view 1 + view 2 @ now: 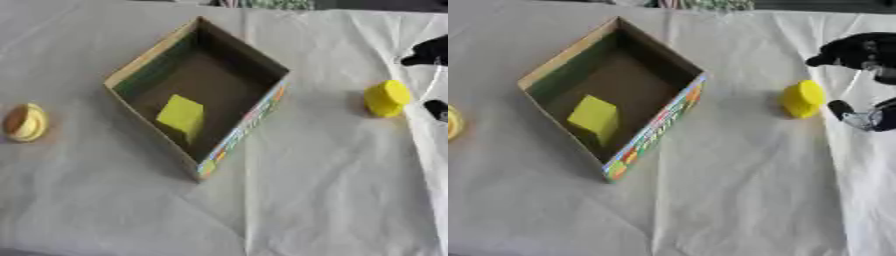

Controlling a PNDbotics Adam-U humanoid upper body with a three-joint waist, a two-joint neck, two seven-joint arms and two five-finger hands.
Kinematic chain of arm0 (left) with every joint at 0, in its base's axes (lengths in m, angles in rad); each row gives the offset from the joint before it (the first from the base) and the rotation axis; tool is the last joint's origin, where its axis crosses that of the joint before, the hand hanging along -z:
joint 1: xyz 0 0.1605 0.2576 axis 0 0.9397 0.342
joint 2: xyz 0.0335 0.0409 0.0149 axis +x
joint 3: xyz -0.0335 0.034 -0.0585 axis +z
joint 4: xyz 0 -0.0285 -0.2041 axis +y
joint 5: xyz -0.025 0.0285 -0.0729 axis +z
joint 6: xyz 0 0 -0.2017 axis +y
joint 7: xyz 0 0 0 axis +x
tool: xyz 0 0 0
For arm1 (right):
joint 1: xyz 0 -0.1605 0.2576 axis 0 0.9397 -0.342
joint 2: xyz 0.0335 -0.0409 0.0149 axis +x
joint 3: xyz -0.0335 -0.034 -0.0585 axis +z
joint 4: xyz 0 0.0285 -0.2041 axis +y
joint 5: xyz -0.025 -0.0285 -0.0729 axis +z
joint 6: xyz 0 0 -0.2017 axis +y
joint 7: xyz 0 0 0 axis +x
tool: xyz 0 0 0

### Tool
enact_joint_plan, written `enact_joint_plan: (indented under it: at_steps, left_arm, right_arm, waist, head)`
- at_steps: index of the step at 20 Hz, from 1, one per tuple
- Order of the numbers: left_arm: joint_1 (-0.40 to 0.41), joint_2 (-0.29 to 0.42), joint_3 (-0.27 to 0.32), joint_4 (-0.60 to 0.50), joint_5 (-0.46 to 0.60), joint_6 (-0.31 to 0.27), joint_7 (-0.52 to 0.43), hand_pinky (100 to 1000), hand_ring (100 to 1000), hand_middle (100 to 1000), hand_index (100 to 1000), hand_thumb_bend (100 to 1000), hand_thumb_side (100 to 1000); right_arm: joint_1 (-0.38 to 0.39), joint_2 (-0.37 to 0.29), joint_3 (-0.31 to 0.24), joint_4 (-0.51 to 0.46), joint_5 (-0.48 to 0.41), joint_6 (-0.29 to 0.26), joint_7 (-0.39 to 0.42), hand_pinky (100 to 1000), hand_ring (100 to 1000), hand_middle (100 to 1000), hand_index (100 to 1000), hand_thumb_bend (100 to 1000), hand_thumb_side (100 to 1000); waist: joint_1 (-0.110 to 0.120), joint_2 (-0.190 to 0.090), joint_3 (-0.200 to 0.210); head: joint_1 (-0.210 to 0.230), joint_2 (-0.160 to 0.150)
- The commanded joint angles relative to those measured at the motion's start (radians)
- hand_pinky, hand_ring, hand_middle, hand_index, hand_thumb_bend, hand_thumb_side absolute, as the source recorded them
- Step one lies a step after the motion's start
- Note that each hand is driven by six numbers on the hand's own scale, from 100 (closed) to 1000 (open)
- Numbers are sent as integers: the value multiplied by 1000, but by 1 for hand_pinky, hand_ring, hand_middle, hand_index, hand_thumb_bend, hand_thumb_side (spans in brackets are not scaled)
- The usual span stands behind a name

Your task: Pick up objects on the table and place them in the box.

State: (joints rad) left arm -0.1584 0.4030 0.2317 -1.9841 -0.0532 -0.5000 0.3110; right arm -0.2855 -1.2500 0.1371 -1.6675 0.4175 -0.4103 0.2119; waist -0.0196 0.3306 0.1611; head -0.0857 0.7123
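Right hand (859,82) came in at the right edge, fingers spread apart with nothing held, one dark finger above and another (846,112) just beside the yellow cylinder (802,99), not clearly touching it. Cylinder stood upright on the white cloth (332,200), right of the open cardboard box (140,70), well apart from it. Yellow block (181,116) already sat inside the box. A round tan-and-yellow piece (24,122) waited on the cloth far left of the box. Left hand not visible. Risks, as judged: the cylinder, standing on its flat end, could tip over when a finger nudged it before closing; the wrinkled cloth could snag or drag under fingertips; a carry too low could clip the box's near wall and shift it.
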Motion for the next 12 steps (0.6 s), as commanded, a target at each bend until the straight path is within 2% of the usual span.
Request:
enact_joint_plan:
  at_steps: [1,12]
  left_arm:
    - [-4,10,3,-16,2,0,-4,813,742,755,829,100,567]
    - [-4,-4,-3,-16,7,2,-15,814,743,756,828,100,567]
  right_arm:
    - [-27,-9,-12,50,-23,-6,17,975,971,858,1000,100,431]
    - [-121,58,2,173,-38,-27,71,972,964,851,1000,100,421]
  waist:
    - [3,-13,0]
    - [16,2,11]
  head:
    - [-7,-2]
    - [-28,-14]
